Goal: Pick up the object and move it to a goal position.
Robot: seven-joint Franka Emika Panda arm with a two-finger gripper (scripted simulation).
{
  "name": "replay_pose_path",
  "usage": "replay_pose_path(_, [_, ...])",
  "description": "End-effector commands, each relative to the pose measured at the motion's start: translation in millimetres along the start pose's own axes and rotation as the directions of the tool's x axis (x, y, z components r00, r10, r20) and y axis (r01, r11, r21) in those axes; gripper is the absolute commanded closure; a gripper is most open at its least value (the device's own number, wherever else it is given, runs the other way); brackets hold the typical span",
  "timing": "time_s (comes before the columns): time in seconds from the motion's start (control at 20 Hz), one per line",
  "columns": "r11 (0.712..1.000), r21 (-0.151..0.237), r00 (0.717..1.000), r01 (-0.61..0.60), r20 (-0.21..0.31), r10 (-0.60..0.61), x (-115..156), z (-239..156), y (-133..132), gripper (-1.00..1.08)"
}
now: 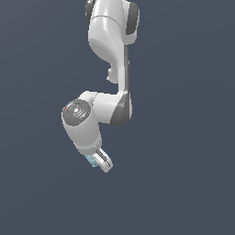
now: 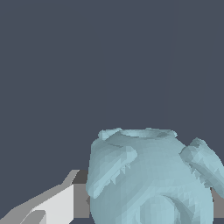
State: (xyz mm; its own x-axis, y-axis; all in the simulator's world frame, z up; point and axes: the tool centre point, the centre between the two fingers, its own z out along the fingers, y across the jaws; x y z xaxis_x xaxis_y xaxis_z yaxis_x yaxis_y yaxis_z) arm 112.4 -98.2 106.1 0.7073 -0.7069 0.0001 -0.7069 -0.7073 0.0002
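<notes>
a glossy white robot arm (image 1: 108,41) with dark grey joint bands hangs down from the top of the exterior view against a flat, featureless slate-blue backdrop. its smooth, rounded segments bend at an elbow, then run toward the exterior view's left to a round, dark grey wrist cap (image 1: 76,112) with small red marks on it. below that cap the arm ends in a white gripper (image 1: 100,162), tilted so that it points down and toward the exterior view's right.

the object (image 1: 92,160) shows there as a tiny pale teal-blue speck tucked at the jaws, much smaller than the gripper, touching the white finger (image 1: 106,160) beside it.

in the wrist view the object (image 2: 151,179) fills the lower part of the picture. it is a roundish, matte, pale teal-blue lump made of small flat facets. it has a flattened rim on top, and ragged, ear-like flaps stick out from both sides. a white finger with a grey pad (image 2: 81,199) presses against one side of it, and a sliver of grey shows at the opposite side. the jaws are clamped on the object, which is held in the air.
</notes>
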Motion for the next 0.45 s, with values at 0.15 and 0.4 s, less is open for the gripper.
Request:
replay_pose_path(0.15, [1.0,0.0,1.0,0.0,0.0,0.0,6.4,-3.4,-6.0,1.08])
replay_pose_path(0.4, [1.0,0.0,1.0,0.0,0.0,0.0,7.9,-4.0,-7.5,1.08])
